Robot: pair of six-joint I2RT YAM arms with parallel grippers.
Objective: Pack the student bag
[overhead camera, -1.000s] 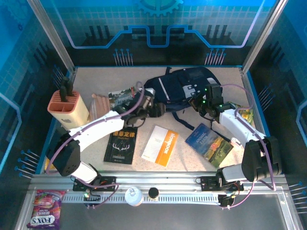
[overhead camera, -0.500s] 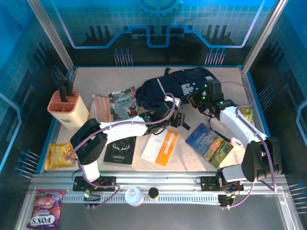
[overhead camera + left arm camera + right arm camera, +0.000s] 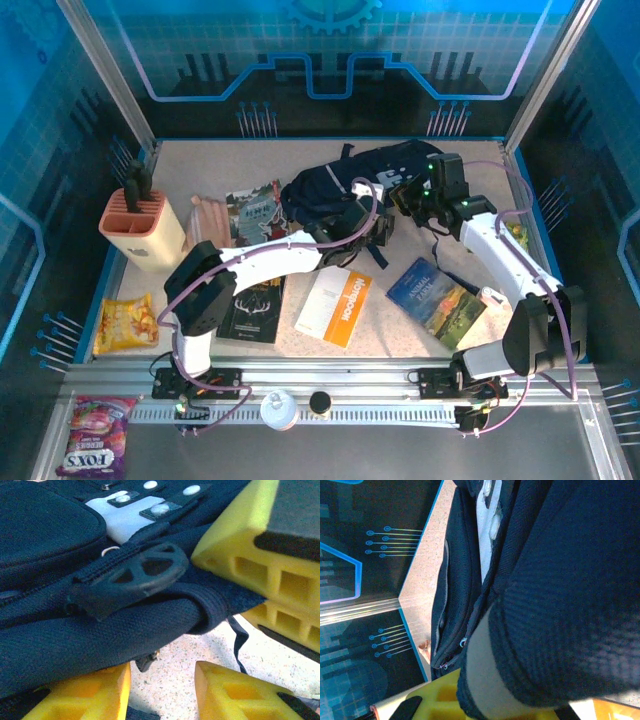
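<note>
top: student bag (image 3: 330, 190) far-centre on counter (image 3: 200, 170), right gripper (image 3: 398, 198) clamping its right side, left gripper (image 3: 385, 228) at near edge | left wrist: jaws half-spread below zipper pull (image 3: 135, 575) | right wrist: fabric pinched | step: opening bag; next likely: close on pull

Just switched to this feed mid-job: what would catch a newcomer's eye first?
The dark navy bag at the back of the table, with both arms converged on it. The right gripper pinches its fabric, and the left gripper sits open at its edge, below a round black zipper pull. Nearer, an orange-white book lies loose among others.
</note>
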